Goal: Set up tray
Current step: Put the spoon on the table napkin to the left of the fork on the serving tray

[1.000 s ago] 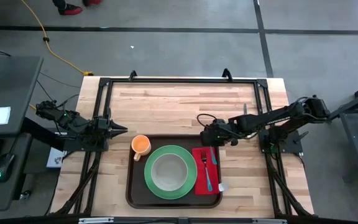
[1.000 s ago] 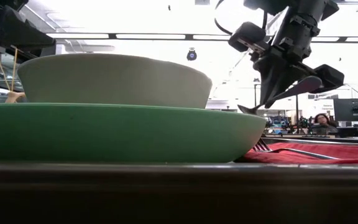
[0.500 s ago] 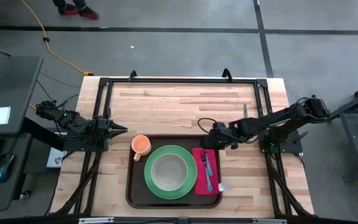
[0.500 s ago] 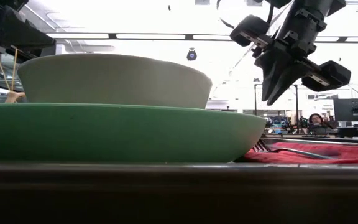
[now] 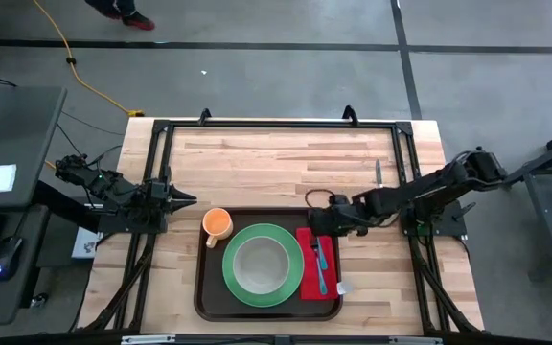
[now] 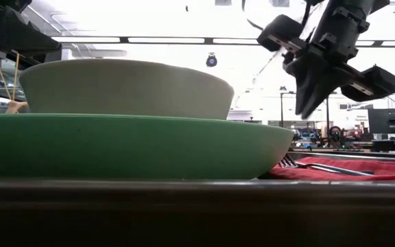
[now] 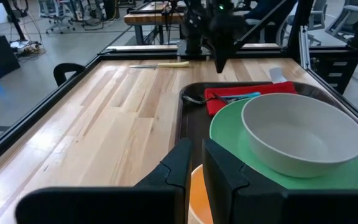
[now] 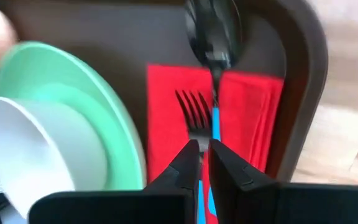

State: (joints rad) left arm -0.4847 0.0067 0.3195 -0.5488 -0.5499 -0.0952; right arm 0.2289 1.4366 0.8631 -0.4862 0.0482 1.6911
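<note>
The dark brown tray holds a green plate with a white bowl on it. It also holds an orange cup and a red napkin. A fork and a blue-handled spoon lie on the napkin, the spoon's bowl resting on the tray past the napkin's far edge. My right gripper hangs shut above the napkin's far end, touching nothing. My left gripper waits slightly open at the table's left edge.
A knife lies on the wooden tabletop beyond the tray's far right corner, also seen in the left wrist view. A black frame runs around the table. Bare wood lies between the tray and the far edge.
A second ago a utensil hung slanting at my right gripper's fingertips. It no longer shows there, and the gripper stands clear above the napkin. The right gripper has drifted toward the near edge, farther over the tray.
</note>
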